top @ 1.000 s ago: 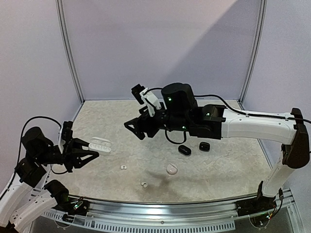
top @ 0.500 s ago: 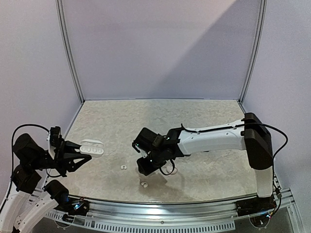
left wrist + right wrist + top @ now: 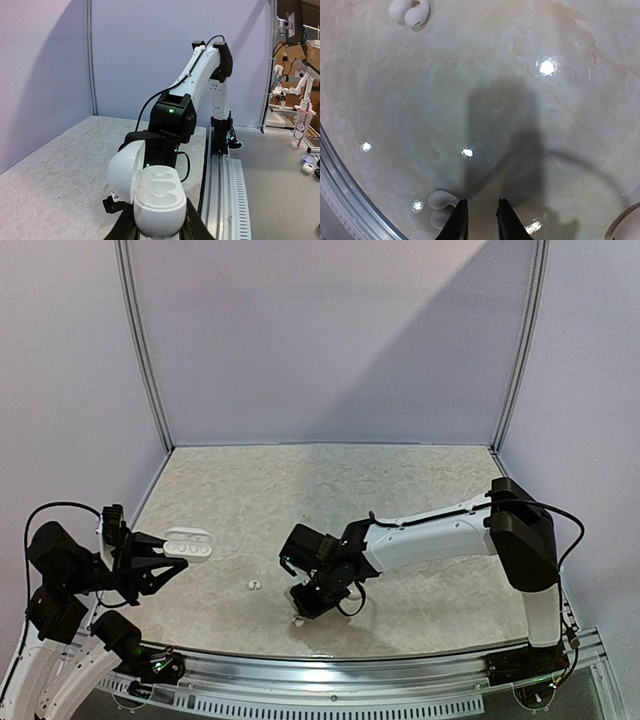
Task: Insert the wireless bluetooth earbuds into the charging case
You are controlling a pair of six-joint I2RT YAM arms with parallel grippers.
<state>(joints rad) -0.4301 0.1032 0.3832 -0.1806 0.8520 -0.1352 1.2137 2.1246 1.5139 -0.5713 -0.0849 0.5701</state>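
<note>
**Earbud lies beside right hand at table's edge**

The right hand [image 3: 481, 218] hangs low over the table [image 3: 400, 490]. Its fingers stand close together w/ only a slim gap and nothing seen btwn them; whether it's fully clenched can't be told. A white earbud [image 3: 440, 207] lies just outside one finger, near the rail [image 3: 340, 200] at the table's near edge. A second earbud [image 3: 410, 11] lies well apart, farther in. The left hand [image 3: 157, 232] is clenched on the open charging case [image 3: 155, 197], held off the table at left, wells up & empty. Earbuds look tiny, light, hard & glossy, so prob. slippery and apt to squirt out; best pinched across the bulb. Little room rail-side; plenty of open table toward the case.
</note>
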